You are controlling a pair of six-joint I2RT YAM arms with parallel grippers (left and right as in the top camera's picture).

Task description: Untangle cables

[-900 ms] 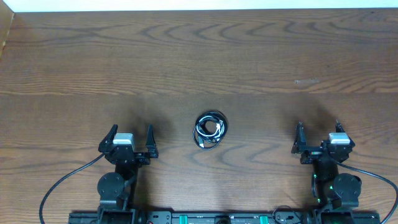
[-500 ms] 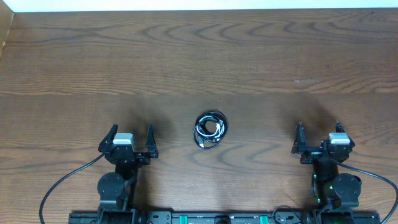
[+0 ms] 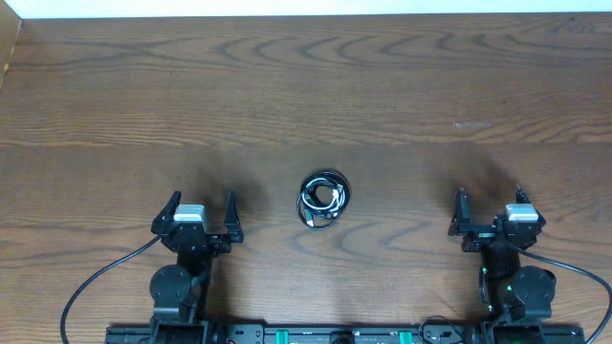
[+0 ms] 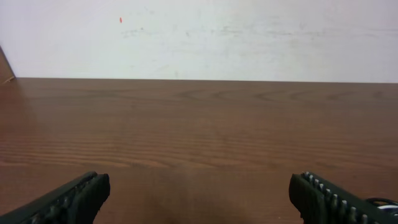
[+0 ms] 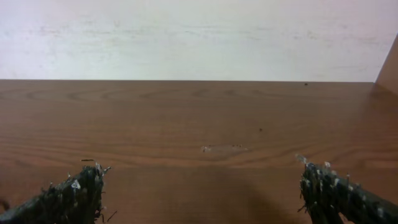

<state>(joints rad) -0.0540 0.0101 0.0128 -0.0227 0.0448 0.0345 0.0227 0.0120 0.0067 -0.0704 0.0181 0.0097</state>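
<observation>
As viewed from overhead, showing a brown wooden table (image 3: 306, 86) filling nearly the whole frame, grain running side to side. Backing onto a pale wall (image 4: 199, 37) in both wrist views. Sitting at the near edge, well apart: the left gripper (image 3: 202, 199) and the right gripper (image 3: 490, 195), both pointing toward the far side. Standing released in each case, jaws spread wide and grasping nothing, with wood grain showing between the dark fingers (image 4: 74, 196) in the left wrist view and between the fingers (image 5: 68, 196) in the right wrist view. Curving away from the left arm toward the near edge: a thick black arm lead (image 3: 96, 282). Lying on the table between the two grippers, roughly level with their fingertips and touching neither: the cables (image 3: 323, 199), bundled into one small round coil, black strands mixing with a short white one. Marking the wood beyond the right gripper: a small pale scuff (image 3: 470, 125).
</observation>
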